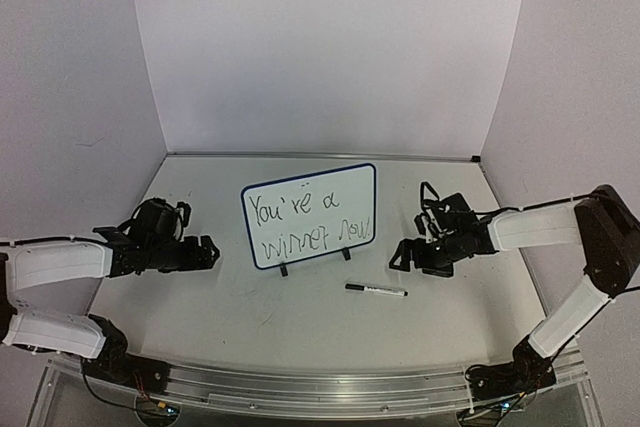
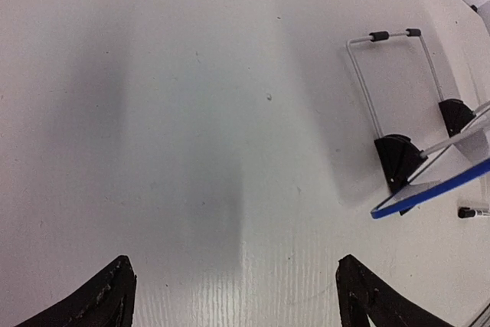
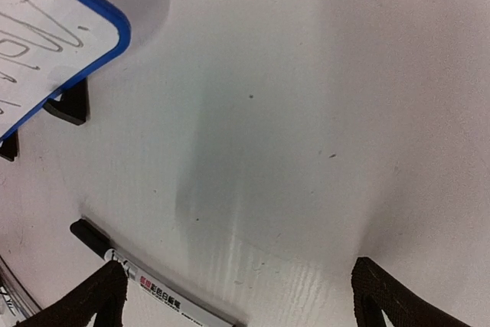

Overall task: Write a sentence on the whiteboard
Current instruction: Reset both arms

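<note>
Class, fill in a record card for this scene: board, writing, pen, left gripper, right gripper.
board: whiteboard stands upright, mid-table
writing: sentence in two slanted rows, seems to read "You're a winner now"
pen: marker lies flat on the table in front of the whiteboard, held by neither arm
left gripper: open, empty
right gripper: open, empty, marker close by
</note>
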`<state>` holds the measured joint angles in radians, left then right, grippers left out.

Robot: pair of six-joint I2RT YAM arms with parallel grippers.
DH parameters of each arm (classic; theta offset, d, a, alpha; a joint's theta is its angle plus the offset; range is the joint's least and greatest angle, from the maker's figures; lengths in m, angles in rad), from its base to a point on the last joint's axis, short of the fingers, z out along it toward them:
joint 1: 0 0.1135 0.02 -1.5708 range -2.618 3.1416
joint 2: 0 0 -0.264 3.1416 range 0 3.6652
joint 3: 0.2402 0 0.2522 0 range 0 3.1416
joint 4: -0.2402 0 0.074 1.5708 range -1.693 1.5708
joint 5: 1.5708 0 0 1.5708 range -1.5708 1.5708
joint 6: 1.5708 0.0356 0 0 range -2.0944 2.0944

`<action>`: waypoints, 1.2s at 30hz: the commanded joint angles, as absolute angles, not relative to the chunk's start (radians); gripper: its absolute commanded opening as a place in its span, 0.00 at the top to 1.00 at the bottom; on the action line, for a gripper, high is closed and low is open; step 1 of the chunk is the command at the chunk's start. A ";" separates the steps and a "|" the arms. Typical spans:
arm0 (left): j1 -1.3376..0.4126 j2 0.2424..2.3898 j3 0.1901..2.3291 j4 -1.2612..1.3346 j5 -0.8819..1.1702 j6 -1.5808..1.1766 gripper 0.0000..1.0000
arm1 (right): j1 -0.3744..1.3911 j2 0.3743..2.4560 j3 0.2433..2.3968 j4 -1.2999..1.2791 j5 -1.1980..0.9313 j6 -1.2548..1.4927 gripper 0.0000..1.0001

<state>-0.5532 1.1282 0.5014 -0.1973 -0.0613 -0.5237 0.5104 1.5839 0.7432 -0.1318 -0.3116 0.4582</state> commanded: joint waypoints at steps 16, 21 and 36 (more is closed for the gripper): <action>-0.102 1.334 0.743 0.058 -0.135 -0.300 0.05 | 0.096 1.258 0.745 -0.025 -0.114 0.188 0.02; -0.103 1.271 0.645 0.280 -0.202 -0.222 0.03 | 0.089 1.104 0.598 0.174 -0.014 0.121 0.02; -0.103 1.220 0.401 0.544 -0.271 -0.144 0.01 | 0.089 0.988 0.321 0.469 0.088 0.077 0.02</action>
